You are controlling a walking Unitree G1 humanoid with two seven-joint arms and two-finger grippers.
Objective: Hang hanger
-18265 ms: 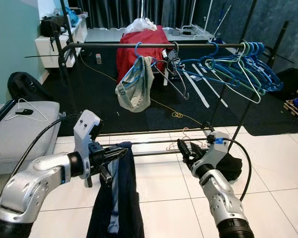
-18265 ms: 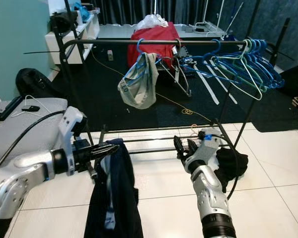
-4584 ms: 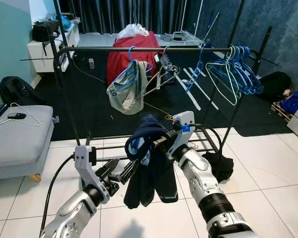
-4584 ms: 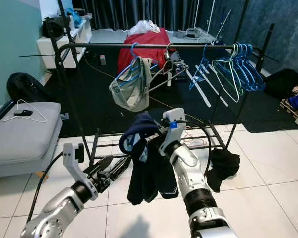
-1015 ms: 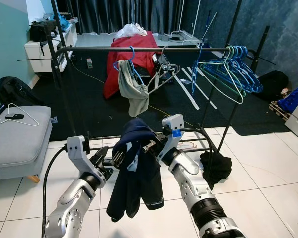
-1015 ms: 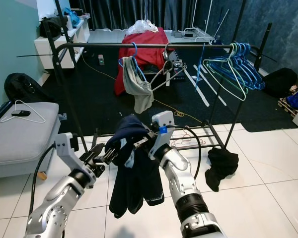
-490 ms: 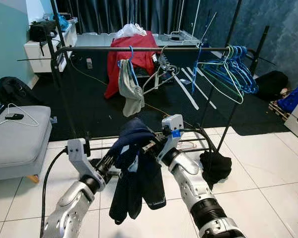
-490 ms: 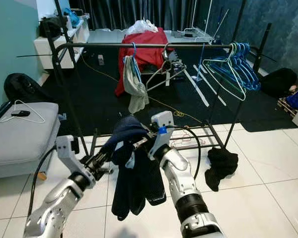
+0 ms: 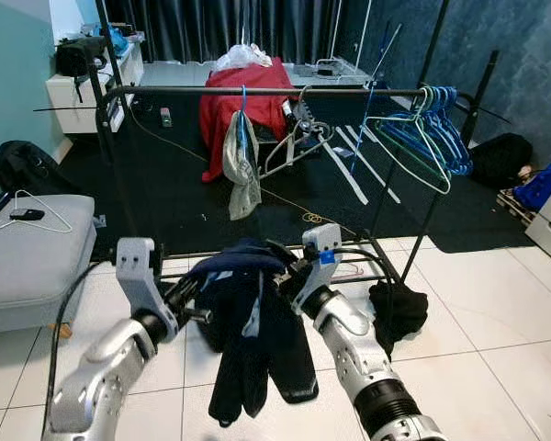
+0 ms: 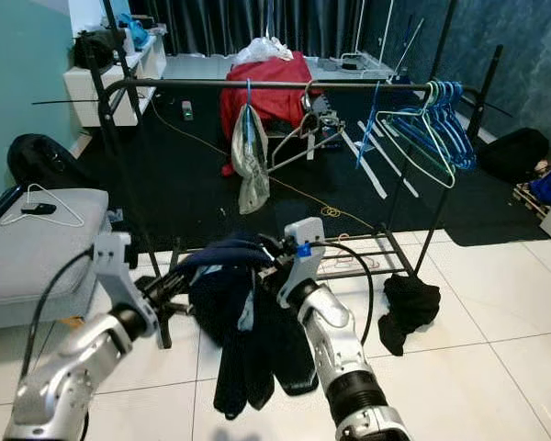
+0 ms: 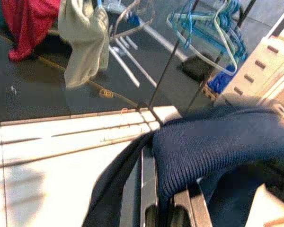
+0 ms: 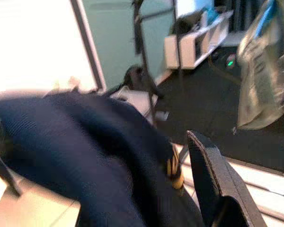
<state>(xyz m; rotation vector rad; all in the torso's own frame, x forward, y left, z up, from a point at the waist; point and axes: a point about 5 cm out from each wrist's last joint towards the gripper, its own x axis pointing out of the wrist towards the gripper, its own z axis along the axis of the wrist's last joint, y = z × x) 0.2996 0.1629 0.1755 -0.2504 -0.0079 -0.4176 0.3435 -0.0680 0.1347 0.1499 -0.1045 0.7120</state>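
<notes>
- Where the head views look down over the white tiled floor [image 9: 496, 322], a dark navy garment [image 9: 253, 317] hangs between both arms, below and in front of the black clothes rack [image 9: 257, 91]. The right gripper [image 9: 289, 265] is open at the garment's top, and the left gripper [image 9: 191, 292] reaches into its other shoulder. Blue hangers [image 9: 432, 124] crowd the rail's right end, and a beige garment [image 9: 241, 161] hangs near the left.
- Along the left wrist view, the black fingers [image 11: 149, 189] lie close together with navy knit draped over them; whether they pinch it I cannot tell.
- Through the right wrist view, blurred, one finger [image 12: 210, 172] sits against the navy cloth, with what may be a hanger's end beside it.
</notes>
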